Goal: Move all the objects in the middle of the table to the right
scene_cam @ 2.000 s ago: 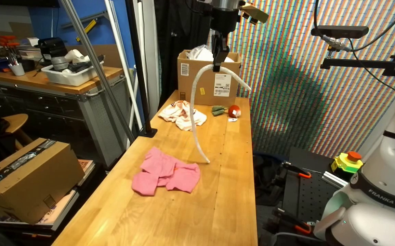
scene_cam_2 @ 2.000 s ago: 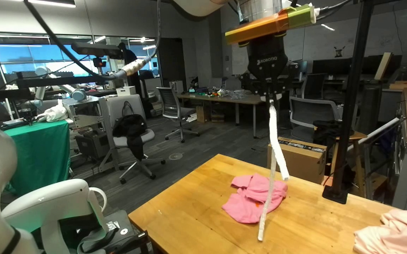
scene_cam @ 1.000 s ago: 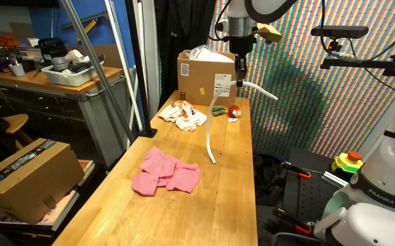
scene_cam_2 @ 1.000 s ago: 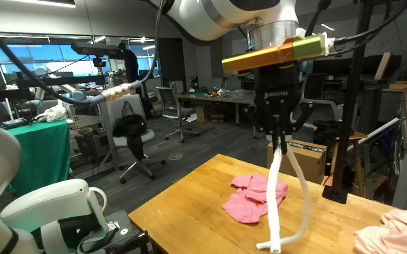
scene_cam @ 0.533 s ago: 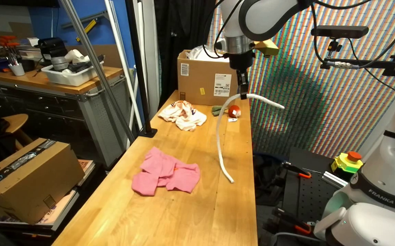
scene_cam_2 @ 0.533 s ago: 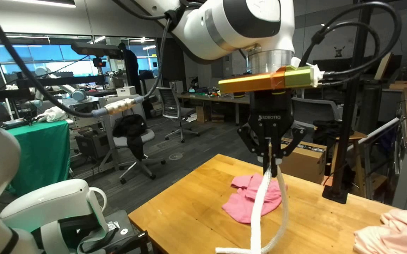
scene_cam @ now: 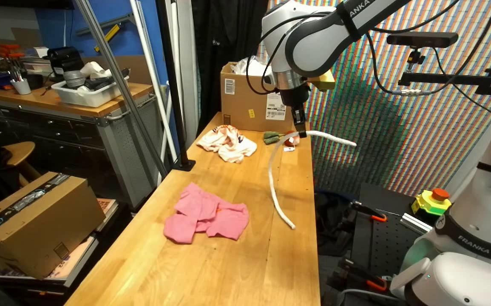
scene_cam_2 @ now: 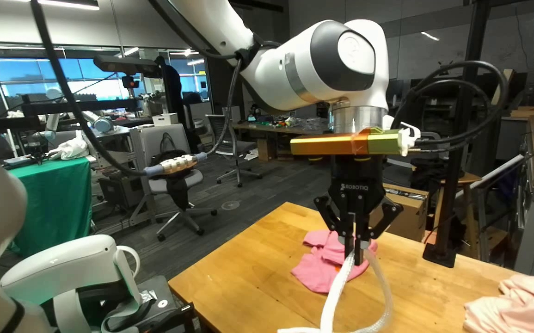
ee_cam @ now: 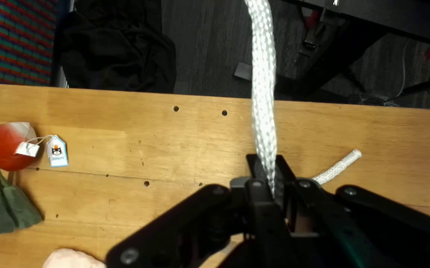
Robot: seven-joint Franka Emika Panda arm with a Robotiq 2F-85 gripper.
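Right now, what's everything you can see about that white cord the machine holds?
It is a white cord, bent in loose curves, with a braided, slightly shiny surface that looks synthetic. Closed jaws pinch it partway along, so it drapes from both sides: in an exterior view, one length curves down over the wooden tabletop, while the other end shows sideways beyond the table's edge. The lower tip looks smoother than the braid; whether it touches the wood, I cannot tell.

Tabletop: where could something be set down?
In an exterior view, the tabletop is bare in front of the pink cloth and between it and the cream cloth. Crowded: the far end, with red-and-green item and cardboard box; white cord hangs at right.
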